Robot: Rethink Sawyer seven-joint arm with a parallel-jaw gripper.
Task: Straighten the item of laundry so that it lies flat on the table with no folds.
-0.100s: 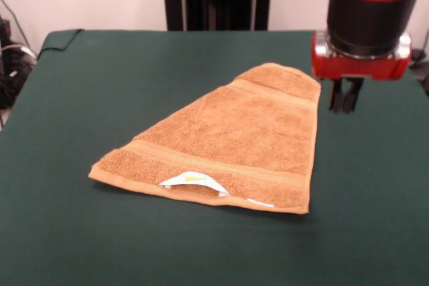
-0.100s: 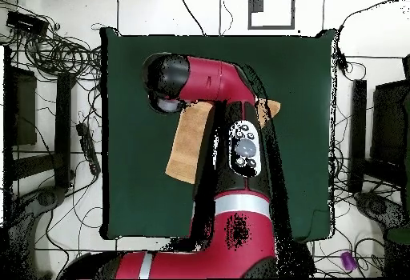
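Front view: orange-tan terry towel [image 1: 228, 142] lying mid-table on the dark green table [image 1: 80, 98], folded to a tapering shape, woven bands near both ends, white label [image 1: 191, 180] showing at its near hem; gripper [image 1: 345, 98] hanging just beside the towel's far narrow corner, apparently not touching it, fingers pressed together and pinching nothing. Overhead view: red and black arm [image 2: 232, 133] overlying most of the towel [image 2: 188, 149]; gripper hidden beneath the arm.
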